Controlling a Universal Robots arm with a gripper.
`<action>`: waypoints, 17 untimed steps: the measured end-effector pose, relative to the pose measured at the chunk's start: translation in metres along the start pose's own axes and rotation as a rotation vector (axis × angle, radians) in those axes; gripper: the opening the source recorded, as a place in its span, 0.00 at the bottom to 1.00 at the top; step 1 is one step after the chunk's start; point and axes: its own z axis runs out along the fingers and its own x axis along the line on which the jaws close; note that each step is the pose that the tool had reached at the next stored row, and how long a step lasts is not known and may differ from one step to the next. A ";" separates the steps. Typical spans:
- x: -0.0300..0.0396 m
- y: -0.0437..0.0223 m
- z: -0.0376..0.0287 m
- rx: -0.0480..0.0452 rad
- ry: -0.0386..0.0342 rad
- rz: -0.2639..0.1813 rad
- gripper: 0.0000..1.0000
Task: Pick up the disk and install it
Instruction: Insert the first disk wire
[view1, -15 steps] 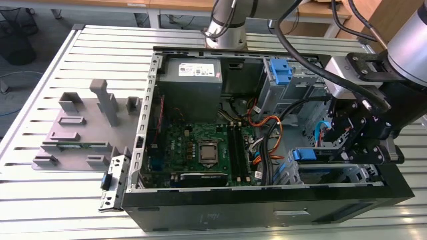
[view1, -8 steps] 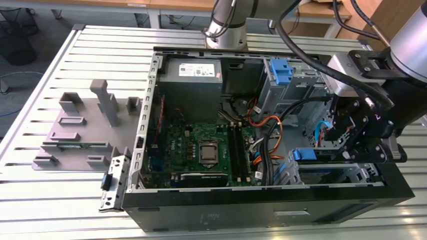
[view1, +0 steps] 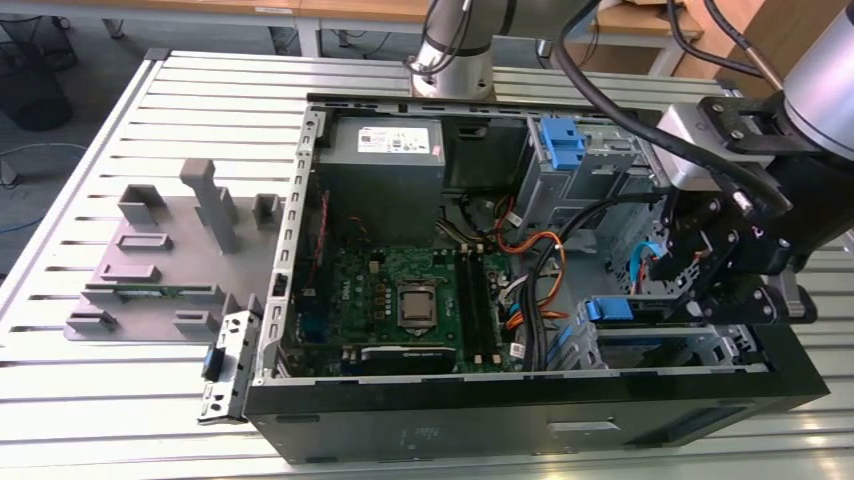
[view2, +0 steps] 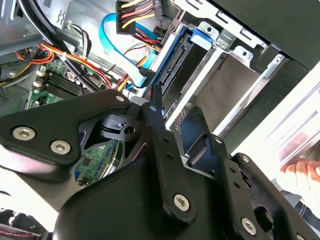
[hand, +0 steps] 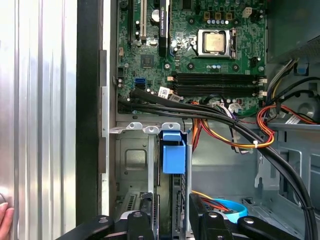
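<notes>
Fingers (hand: 145, 212): you have them spread, one on each side of the disk (hand: 173, 152), with a gap showing beside one of them in the first wrist view. Disk: standing on edge in its blue carrier inside the metal drive cage (hand: 131, 159), at the end of the open computer case (view1: 534, 412) towards the exterior view's right, beside the orange and black cables (hand: 235, 135) and below the motherboard (hand: 200, 70). Also on your list: a person's hand (view2: 302, 176) on the slatted table (view1: 120, 100) just outside the case.
</notes>
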 end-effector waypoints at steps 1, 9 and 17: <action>0.0000 0.0000 -0.0005 0.0000 0.0000 0.000 0.42; -0.0002 0.0000 -0.0048 0.0000 -0.0001 0.000 0.42; -0.0003 0.0000 -0.0081 0.0000 -0.0003 0.000 0.42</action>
